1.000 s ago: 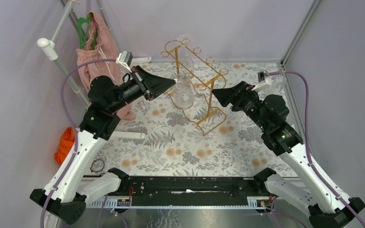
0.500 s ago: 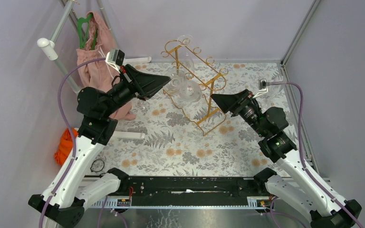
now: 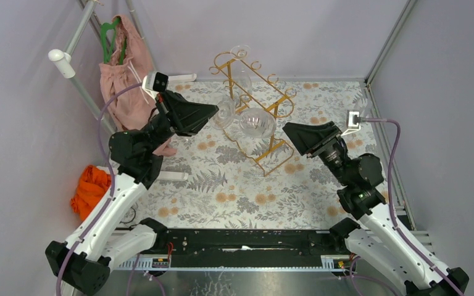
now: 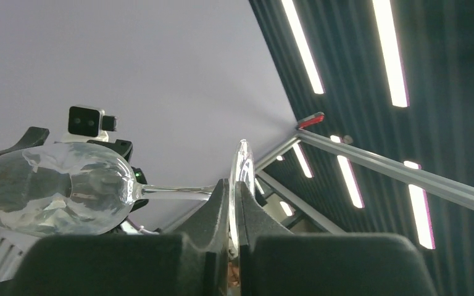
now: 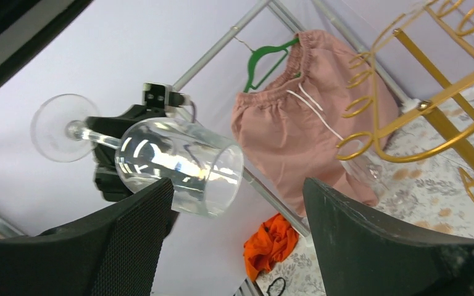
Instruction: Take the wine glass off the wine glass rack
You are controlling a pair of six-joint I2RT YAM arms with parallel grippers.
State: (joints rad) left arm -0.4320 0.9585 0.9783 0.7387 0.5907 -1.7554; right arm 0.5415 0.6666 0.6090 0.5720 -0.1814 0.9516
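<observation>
My left gripper (image 3: 213,113) is shut on the round foot (image 4: 242,176) of a clear wine glass (image 3: 256,122). It holds the glass on its side in the air, with the stem (image 4: 173,191) level and the bowl (image 4: 49,188) pointing toward my right arm. In the right wrist view the glass (image 5: 179,157) hangs free, apart from the gold wire rack (image 5: 419,105). The rack (image 3: 272,132) stands at the back middle of the table. My right gripper (image 3: 293,132) is open and empty, its opening (image 5: 237,203) facing the bowl from a short way off.
A second glass (image 3: 242,77) hangs on the rack's far end. A pink garment (image 3: 123,80) on a green hanger hangs from the clothes stand at the back left. An orange cloth (image 3: 89,191) lies at the left edge. Walls close in the left, back and right.
My left gripper drew the glass off the rack, lifted it and swung its bowl to the right. My right arm pulled back toward its base and tipped its gripper upward.
</observation>
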